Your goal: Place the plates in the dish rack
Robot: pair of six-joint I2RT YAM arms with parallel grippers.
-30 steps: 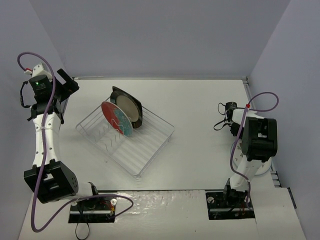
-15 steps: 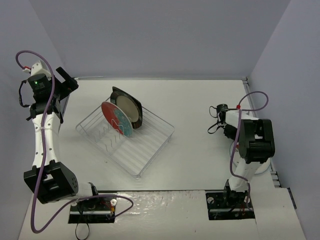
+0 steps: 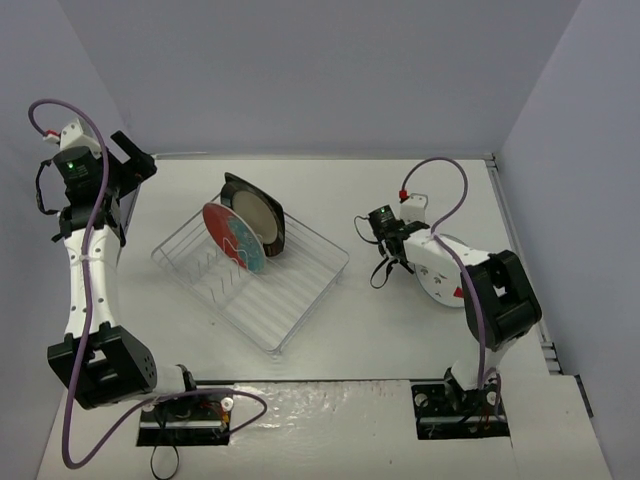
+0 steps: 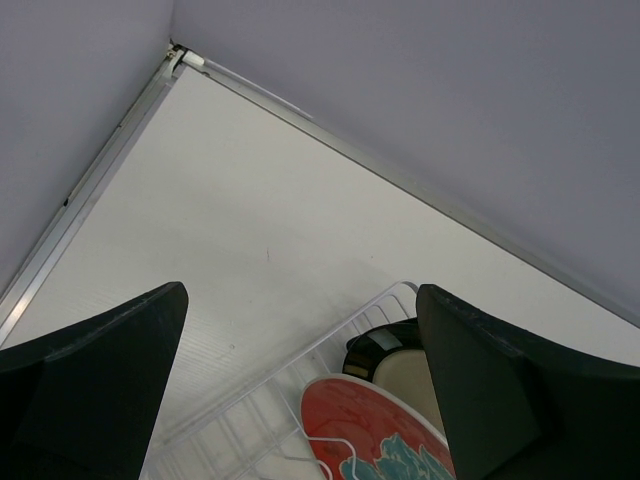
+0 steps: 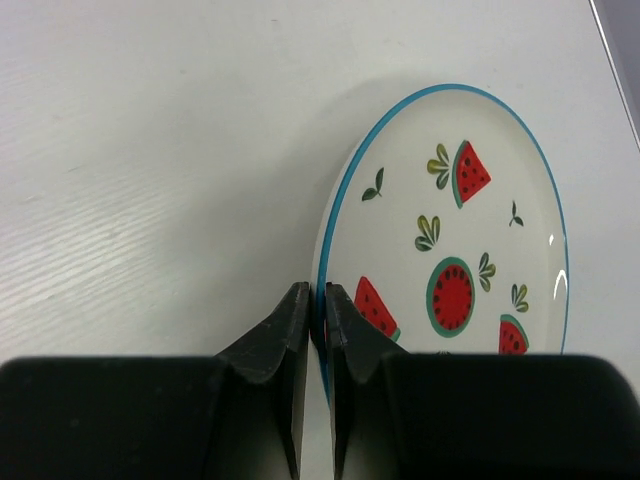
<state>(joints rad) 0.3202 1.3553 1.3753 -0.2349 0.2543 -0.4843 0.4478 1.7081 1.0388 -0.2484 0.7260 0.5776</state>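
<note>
The dish rack [image 3: 290, 300] stands left of the table's middle. Three plates stand in its far end: a square black one [image 3: 240, 185], a round beige one [image 3: 255, 212] and a red-and-teal one [image 3: 232, 240]. My right gripper [image 3: 398, 256] is just right of the rack, shut on the rim of a white plate [image 3: 443, 283]. In the right wrist view the gripper [image 5: 318, 300] pinches the blue rim of this plate [image 5: 450, 220], which bears red watermelon slices. My left gripper [image 3: 130, 165] is open and empty, high by the back left corner. Its view [image 4: 300, 400] shows the rack [image 4: 300, 355] and the red plate [image 4: 370, 420].
Purple-grey walls close the table at the back and both sides. A metal strip [image 4: 120, 135] runs along the table's back left edge. Cables hang off both arms. Bare white tabletop [image 3: 400, 190] lies between the rack and the right wall.
My right arm has swung left from the right side toward the rack, carrying the white plate. The left arm has barely moved. The rack and its plates are unmoved.
</note>
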